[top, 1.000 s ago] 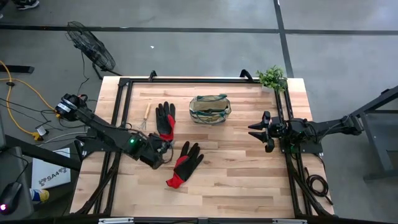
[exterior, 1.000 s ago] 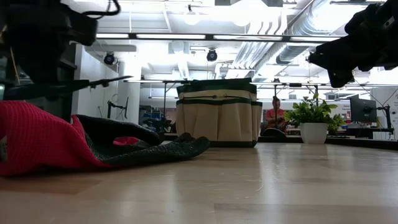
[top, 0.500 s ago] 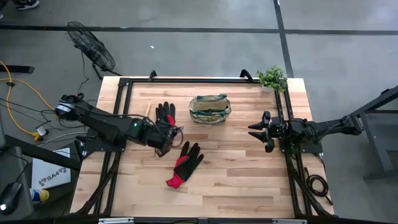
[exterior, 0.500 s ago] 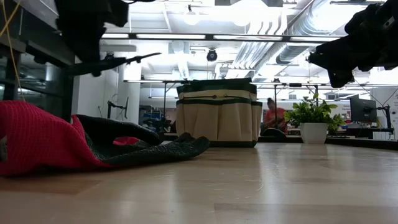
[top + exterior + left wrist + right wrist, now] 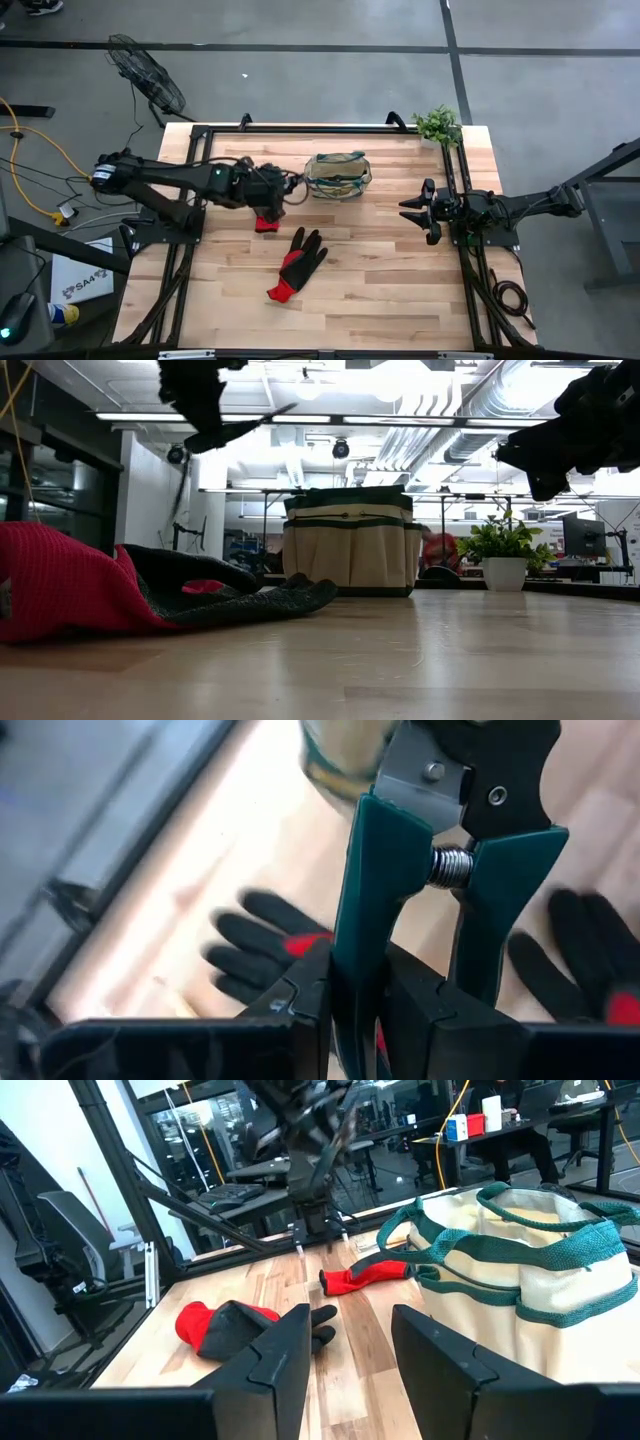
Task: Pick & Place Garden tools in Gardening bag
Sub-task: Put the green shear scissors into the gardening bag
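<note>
My left gripper (image 5: 276,190) is shut on a pruner (image 5: 420,850) with dark teal handles, high above the table, just left of the olive-tan gardening bag (image 5: 338,175). The pruner's blades point toward the bag. One black-and-red glove (image 5: 295,262) lies flat at mid-table. A second glove (image 5: 266,222) lies under my left arm, only its red cuff showing. My right gripper (image 5: 415,210) is open and empty at the table's right side, right of the bag. Other tools are hidden or out of view. My left gripper pinches one of the pruner's teal handles (image 5: 355,960) between its two fingers, toward the handle's free end. The other handle (image 5: 485,920) passes behind one finger (image 5: 440,1020). The pruner is lifted clear, blades (image 5: 265,415) sticking out ahead of the fingers and tilted up a little.
A green potted plant (image 5: 438,124) stands at the far right corner. A black metal frame (image 5: 195,140) runs along the table's edges. Bare wood lies between the bag and my right gripper and along the near edge.
My left gripper has risen and gone toward the table's far edge and a little right, toward the bag, carrying the pruner. The pruner has gone from about level to blades tilted up. The gloves and the bag have stayed in place.
</note>
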Available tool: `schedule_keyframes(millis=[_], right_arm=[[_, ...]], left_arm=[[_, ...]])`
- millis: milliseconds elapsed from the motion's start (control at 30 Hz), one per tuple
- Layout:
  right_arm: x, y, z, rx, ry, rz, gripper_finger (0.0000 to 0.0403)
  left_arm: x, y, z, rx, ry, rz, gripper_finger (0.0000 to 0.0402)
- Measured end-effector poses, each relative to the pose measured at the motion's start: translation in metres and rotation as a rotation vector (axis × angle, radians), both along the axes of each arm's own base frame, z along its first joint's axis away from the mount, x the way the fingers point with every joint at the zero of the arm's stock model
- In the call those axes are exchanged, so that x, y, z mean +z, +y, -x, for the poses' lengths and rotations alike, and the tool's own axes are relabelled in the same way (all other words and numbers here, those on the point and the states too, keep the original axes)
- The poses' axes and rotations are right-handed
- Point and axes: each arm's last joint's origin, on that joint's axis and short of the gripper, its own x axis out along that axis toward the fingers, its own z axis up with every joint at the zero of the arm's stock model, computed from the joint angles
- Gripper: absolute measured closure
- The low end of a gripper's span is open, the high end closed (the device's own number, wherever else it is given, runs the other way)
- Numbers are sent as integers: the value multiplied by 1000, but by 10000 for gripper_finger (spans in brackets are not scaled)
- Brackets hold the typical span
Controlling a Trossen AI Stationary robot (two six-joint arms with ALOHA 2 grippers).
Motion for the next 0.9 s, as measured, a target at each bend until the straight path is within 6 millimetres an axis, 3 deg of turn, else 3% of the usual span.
schedule_keyframes(millis=[200, 467, 900], right_arm=[[0, 0, 0, 1, 0, 0, 268], [0, 0, 0, 0, 0, 0, 268], [0, 0, 0, 0, 3, 0, 268]], left_arm=[[23, 13, -5, 55, -70, -214, 350], [41, 26, -32, 30, -212, -426, 348], [24, 46, -88, -72, -169, -611, 347]])
